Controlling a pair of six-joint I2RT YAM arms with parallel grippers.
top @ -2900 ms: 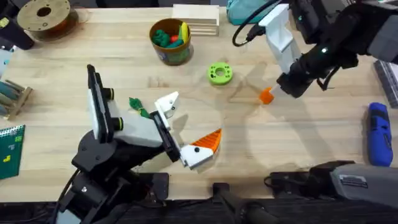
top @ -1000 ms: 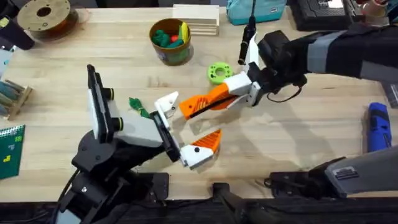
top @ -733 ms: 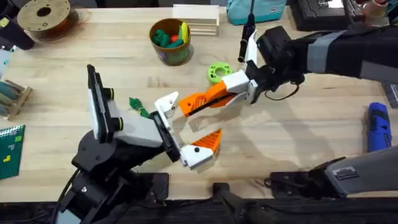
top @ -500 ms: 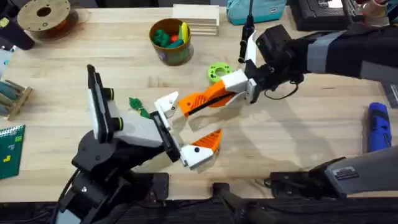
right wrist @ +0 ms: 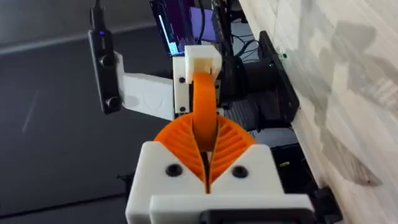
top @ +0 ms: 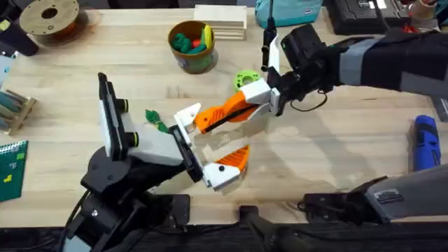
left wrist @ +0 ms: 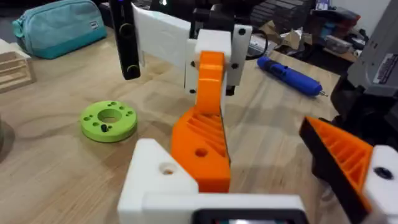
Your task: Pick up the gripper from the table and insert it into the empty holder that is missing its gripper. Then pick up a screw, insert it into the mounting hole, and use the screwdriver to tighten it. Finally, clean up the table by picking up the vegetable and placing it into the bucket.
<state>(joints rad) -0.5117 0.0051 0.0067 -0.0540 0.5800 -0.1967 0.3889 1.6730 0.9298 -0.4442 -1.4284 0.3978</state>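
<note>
Orange gripper (top: 222, 112) is pinched in the right arm's fingers (top: 260, 98), its tip touching the white holder (top: 186, 119) on the left arm, whose fingers (top: 204, 147) are spread. Far off, the bucket (top: 192, 47) holds red, green and yellow toys; the vegetable (top: 157, 120) lies on the desk (top: 336, 154).

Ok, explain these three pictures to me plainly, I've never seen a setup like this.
Two robot arms work at a wooden table. One picture looks down from above; the other two come from cameras on each arm's wrist. The right gripper is shut on an orange finger, pressing it against the white holder on the left gripper, which is open. On the table lie a green ring, a leafy vegetable, a bucket of toys and a blue screwdriver.
</note>
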